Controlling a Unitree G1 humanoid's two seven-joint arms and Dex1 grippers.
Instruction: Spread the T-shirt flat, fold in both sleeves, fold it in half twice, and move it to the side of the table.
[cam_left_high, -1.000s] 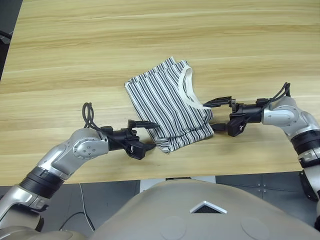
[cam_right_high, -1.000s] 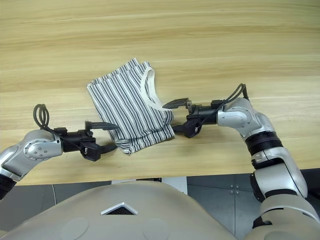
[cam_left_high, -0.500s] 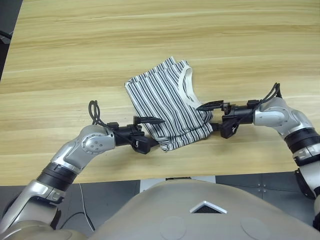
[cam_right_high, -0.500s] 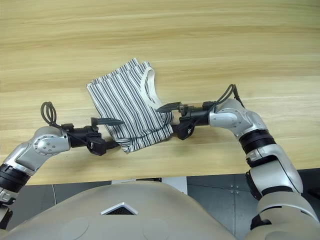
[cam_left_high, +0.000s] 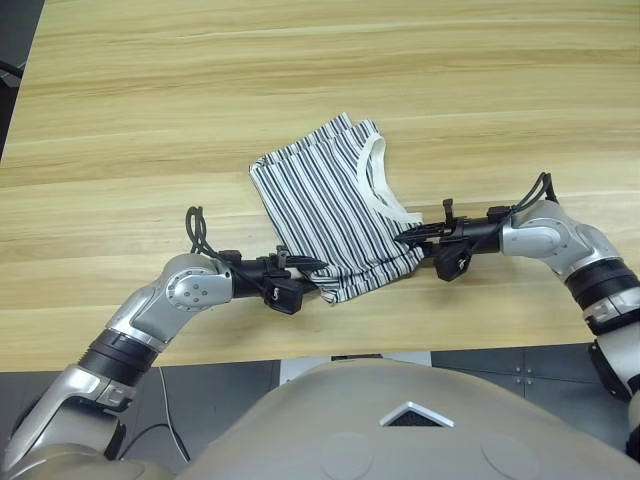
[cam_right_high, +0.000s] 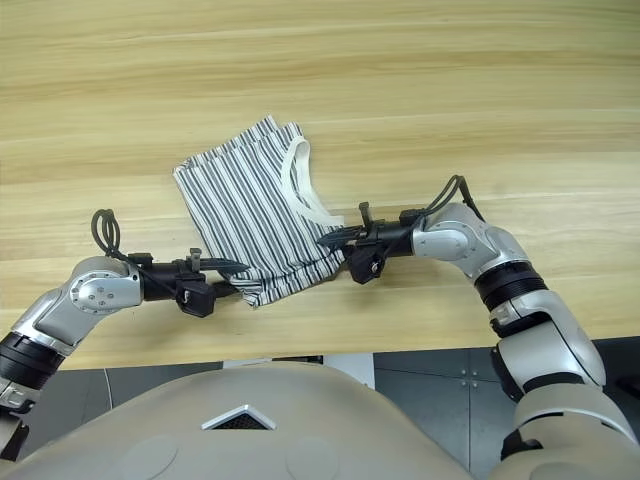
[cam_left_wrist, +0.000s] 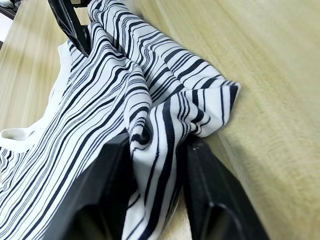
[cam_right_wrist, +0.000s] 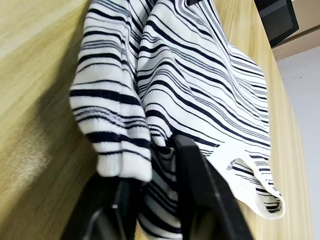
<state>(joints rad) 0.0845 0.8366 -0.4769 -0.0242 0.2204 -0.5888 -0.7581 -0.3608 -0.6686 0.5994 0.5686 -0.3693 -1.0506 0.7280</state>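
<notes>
while t-shirt (cam_left_high: 325, 200) lies folded, left hand (cam_left_high: 316, 278), right hand (cam_left_high: 410, 245) pinch it.

Likely a robot lab or test room, broad pale wood-grain table (cam_left_high: 200, 100), grey tiled floor (cam_left_high: 480, 362), loose cable (cam_left_high: 168, 415) lying underneath

A big, light brown wooden tabletop (cam_left_high: 200, 80) with long thin lines in the wood fills most of the frame, from the top down to its front edge near the bottom. Below that edge is a smooth grey floor (cam_left_high: 480, 362). A few small round bolts (cam_left_high: 522, 375) sit in it at the lower right. In the upper left corner, past the tabletop's side, is a dark patch of floor (cam_left_high: 10, 50). The light is soft and even.
</notes>
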